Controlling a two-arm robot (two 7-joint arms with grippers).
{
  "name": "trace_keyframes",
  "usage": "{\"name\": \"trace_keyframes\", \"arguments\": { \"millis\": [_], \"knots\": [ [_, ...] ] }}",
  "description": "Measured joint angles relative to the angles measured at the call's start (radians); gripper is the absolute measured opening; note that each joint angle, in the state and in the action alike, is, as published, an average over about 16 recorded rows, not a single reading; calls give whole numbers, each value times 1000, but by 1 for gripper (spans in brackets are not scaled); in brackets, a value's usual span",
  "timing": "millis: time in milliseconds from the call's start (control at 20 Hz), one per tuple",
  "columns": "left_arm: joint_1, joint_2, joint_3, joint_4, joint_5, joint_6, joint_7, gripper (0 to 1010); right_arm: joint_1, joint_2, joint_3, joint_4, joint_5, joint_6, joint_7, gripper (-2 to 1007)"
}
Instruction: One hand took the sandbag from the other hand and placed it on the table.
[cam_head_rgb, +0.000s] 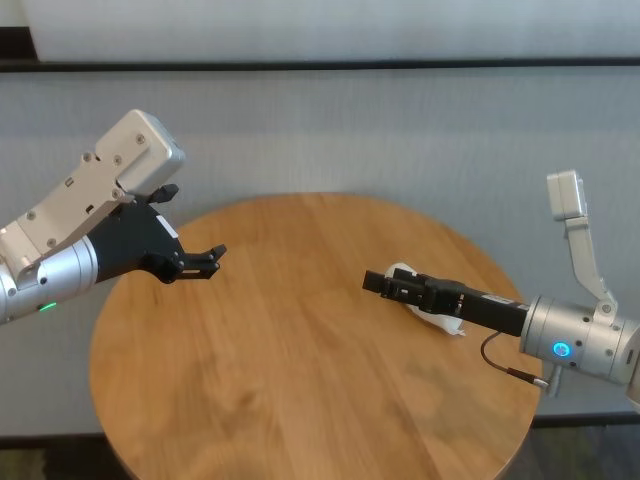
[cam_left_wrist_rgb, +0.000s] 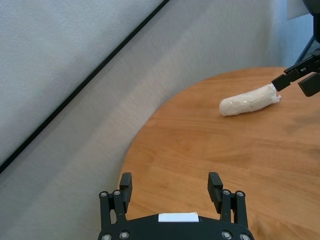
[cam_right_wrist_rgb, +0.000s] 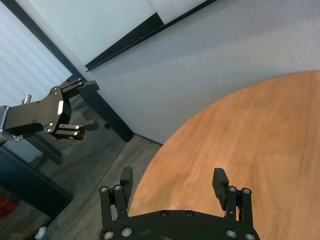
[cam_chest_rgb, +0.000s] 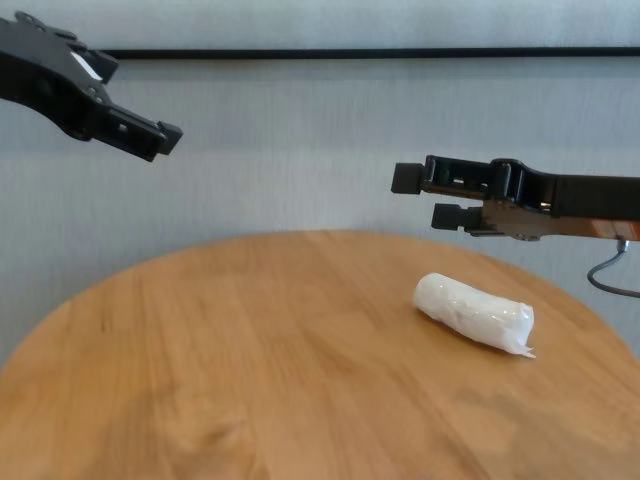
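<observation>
The sandbag (cam_chest_rgb: 472, 312), a small white sausage-shaped bag in clear wrap, lies on the right part of the round wooden table (cam_chest_rgb: 200, 380). It also shows in the left wrist view, sandbag (cam_left_wrist_rgb: 248, 101). My right gripper (cam_chest_rgb: 425, 197) hovers well above the table, open and empty, and hides most of the bag in the head view, right gripper (cam_head_rgb: 372, 282). My left gripper (cam_head_rgb: 190, 225) hangs open over the table's left edge, far from the bag, holding nothing. Both wrist views show bare fingers, right (cam_right_wrist_rgb: 218, 179) and left (cam_left_wrist_rgb: 215, 181).
A grey wall runs close behind the table. A thin cable (cam_head_rgb: 500, 365) loops under the right wrist. Beyond the table's left rim, dark furniture (cam_right_wrist_rgb: 30, 185) stands on the floor.
</observation>
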Motion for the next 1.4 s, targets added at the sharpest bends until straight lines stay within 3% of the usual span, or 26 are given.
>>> {"name": "trace_keyframes", "arguments": {
  "millis": [1400],
  "knots": [
    [0, 0, 0, 0, 0, 0, 0, 1000, -4, 2, 5, -6, -3, -5, -4, 1001]
  ]
}}
